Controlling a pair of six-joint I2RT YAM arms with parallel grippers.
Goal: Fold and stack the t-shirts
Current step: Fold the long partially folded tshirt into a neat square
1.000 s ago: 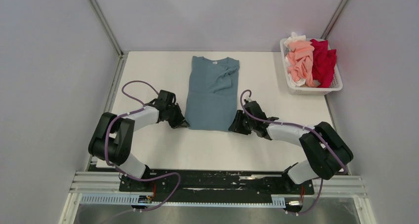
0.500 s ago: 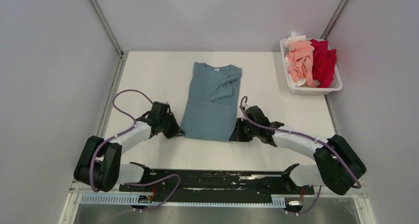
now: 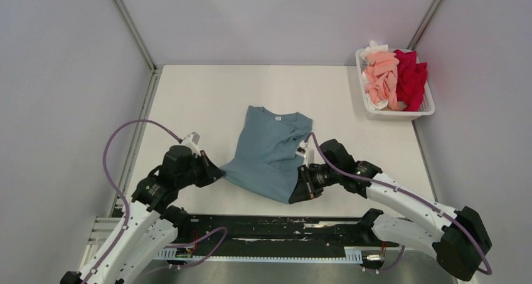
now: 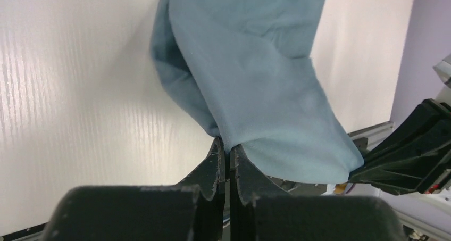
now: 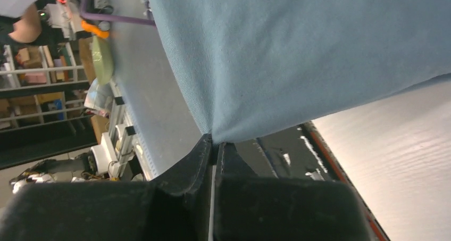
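Blue-grey t-shirt (image 3: 270,155) hem nearest, pinched at both corners and raised off table (image 3: 201,96). Left gripper (image 3: 218,173) at 7 o'clock, jaws clamped tight on left corner. Right gripper (image 3: 295,195) at 5 o'clock, jaws likewise closed on right corner. Collar end lying flat near centre. White basket (image 3: 401,114) at 2 o'clock, heaped with salmon pink t-shirt (image 3: 381,77), crimson t-shirt (image 3: 411,77), white t-shirt (image 3: 374,47).

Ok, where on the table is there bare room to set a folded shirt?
The widest bare stretch is the far half of the table, between the back wall and the collar of the blue-grey t-shirt. Another lies right of the shirt, nearer than the basket. Crowded: the near edge, where left gripper and right gripper pinch the hem corners.
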